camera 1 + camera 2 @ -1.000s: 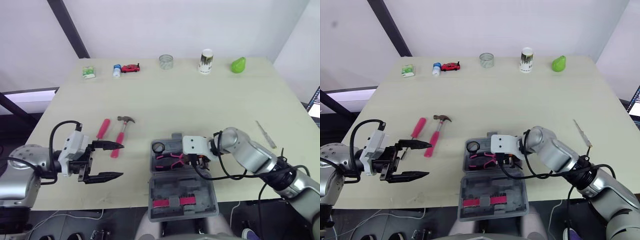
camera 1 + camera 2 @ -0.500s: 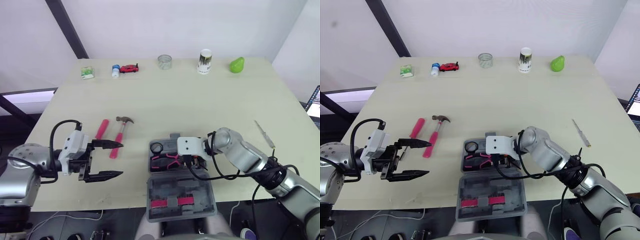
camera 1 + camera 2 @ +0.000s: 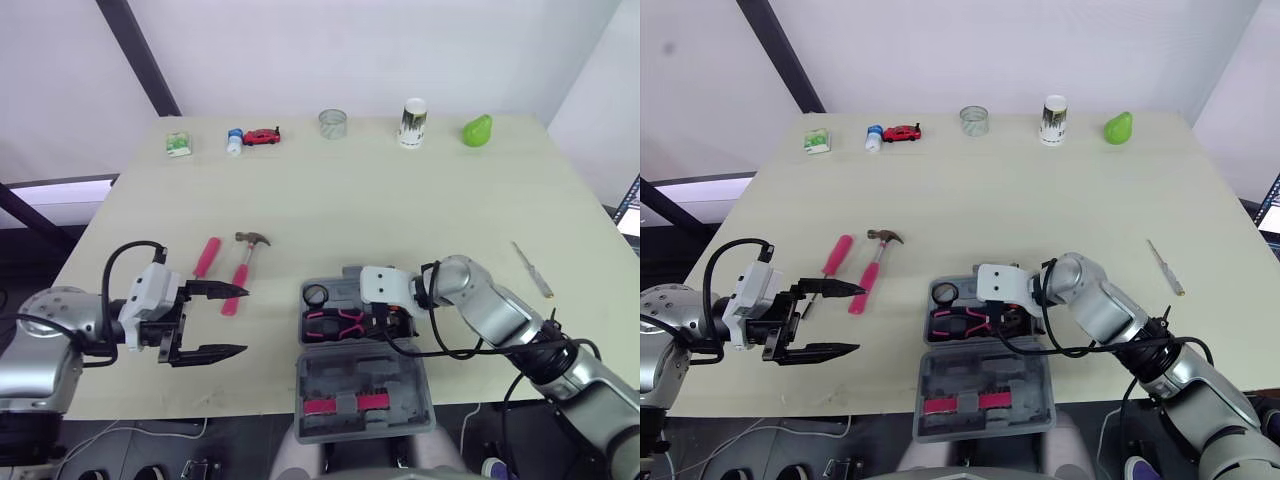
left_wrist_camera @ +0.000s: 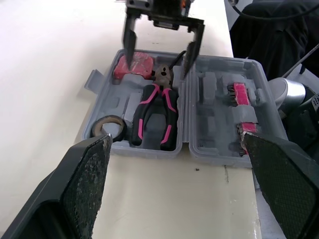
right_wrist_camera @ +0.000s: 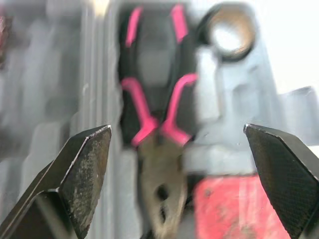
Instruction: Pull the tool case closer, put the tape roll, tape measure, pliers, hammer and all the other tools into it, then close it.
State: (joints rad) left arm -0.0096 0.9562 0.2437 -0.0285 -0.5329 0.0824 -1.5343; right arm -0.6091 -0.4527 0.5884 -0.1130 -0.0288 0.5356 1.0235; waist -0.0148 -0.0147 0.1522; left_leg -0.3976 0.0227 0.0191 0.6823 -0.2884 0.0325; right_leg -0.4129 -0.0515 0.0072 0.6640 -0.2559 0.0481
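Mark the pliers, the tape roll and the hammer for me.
pliers (image 4: 159, 87), left wrist view, just below the pivot.
tape roll (image 4: 123, 127), left wrist view, on its band.
hammer (image 3: 241, 275), left eye view, pink handle.

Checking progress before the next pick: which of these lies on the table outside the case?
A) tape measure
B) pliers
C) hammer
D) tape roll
C: the hammer lies on the table to the left of the open case, while the pliers, tape roll and red tape measure sit in the case's tray.
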